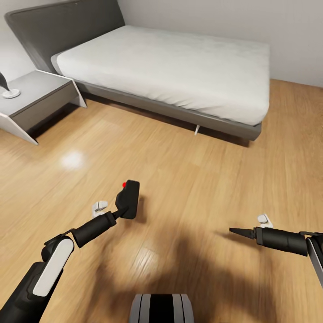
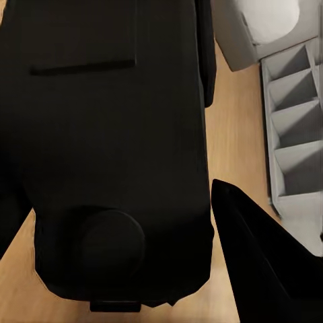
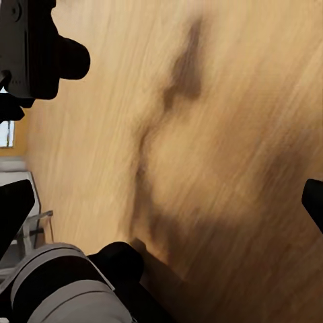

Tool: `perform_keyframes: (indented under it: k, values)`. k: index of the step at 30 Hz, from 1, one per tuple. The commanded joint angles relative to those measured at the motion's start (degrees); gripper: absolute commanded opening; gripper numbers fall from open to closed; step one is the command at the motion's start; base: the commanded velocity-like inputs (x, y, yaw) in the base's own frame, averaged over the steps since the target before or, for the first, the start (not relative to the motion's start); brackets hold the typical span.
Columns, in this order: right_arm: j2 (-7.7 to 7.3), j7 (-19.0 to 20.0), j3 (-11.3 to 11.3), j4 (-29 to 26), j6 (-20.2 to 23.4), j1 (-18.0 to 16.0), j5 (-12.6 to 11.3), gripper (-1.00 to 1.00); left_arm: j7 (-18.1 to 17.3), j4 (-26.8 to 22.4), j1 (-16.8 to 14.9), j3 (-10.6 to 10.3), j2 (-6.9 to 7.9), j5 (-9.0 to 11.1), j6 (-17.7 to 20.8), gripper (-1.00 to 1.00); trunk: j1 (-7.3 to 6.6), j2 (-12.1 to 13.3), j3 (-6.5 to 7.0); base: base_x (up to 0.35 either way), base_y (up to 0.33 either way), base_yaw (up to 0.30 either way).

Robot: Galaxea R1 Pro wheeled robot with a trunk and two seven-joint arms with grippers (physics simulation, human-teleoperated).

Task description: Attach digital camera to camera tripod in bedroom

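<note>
Light wood floor (image 3: 222, 101) across most of the view, streaked with soft dark shadows. Black boxy digital camera (image 3: 30, 47) with a round protruding knob, held up at one corner. Grey-and-black robot arm segment (image 3: 64, 286) lower down. Dark fingertip (image 3: 313, 202) of right gripper at one edge.

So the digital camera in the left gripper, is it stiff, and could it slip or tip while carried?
Probably stiff: the digital camera looks like a hard black box with flat faces. It may slip or pivot, since the left gripper seems to pinch only its lower end and its faces look smooth. Likely light, as it stays up on so small a grip.
</note>
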Motion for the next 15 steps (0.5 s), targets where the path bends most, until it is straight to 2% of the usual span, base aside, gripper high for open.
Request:
perform_keyframes:
  k: [1,15]
  values:
    - [0.00,0.0,0.0,0.0,0.5,0.0,-0.2,1.00,0.0,0.0,0.0,-0.1,0.02,0.3,0.3,-1.00,-0.03,0.0,0.19,0.000,0.000,0.000]
    - [-0.04,0.0,0.0,0.5,0.5,0.0,-0.2,1.00,0.6,-0.1,0.0,-2.5,-0.40,0.1,0.3,-1.00,-0.39,0.2,3.30,0.000,0.000,0.000]
